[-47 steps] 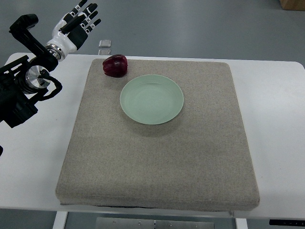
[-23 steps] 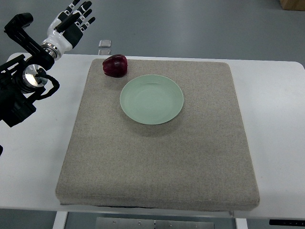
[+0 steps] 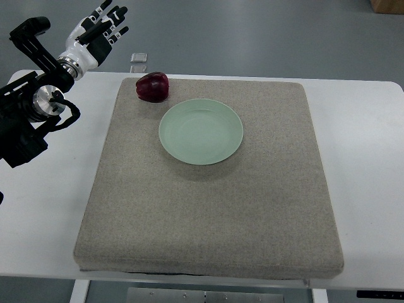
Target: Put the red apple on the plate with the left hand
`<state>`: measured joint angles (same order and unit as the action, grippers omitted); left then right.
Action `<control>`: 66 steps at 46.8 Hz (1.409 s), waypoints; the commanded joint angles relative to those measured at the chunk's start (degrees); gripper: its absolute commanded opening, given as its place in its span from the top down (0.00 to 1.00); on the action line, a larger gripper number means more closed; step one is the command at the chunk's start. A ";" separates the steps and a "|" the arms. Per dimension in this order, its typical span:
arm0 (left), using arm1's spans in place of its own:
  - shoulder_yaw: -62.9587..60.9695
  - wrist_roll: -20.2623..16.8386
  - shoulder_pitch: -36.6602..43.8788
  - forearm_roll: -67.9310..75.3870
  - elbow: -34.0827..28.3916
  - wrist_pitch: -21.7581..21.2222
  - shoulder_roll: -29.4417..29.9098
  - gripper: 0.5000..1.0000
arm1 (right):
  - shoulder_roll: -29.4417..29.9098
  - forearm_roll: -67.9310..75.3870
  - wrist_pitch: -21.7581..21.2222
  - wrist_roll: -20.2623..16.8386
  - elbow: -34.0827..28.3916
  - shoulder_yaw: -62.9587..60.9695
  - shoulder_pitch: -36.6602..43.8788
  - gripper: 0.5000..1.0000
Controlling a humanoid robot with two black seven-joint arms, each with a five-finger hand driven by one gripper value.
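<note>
Round pale green ceramic-looking plate: smooth, soft satin sheen, even glaze. Beneath plate, square beige woven cloth mat: coarse, matt, visibly grainy weave. Dark red apple just beyond plate's far-left rim: glossy waxy skin, small highlights. White table top around mat: smooth, flat, low sheen. Left hand, far left of plate: glossy white plastic shell, black finger segments; wrist and arm matt black with bare shiny metal ring. Small clear plastic-looking square beyond apple: glossy.
</note>
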<state>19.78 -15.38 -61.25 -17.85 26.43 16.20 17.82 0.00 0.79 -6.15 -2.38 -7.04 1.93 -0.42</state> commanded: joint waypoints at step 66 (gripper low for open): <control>-22.59 1.14 -10.38 53.52 14.00 -12.69 7.05 0.06 | 0.00 0.00 0.00 0.00 0.01 0.00 0.07 0.14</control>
<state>-2.68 -14.24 -71.64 32.62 40.46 3.64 24.86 0.00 0.79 -6.15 -2.37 -7.05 1.93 -0.42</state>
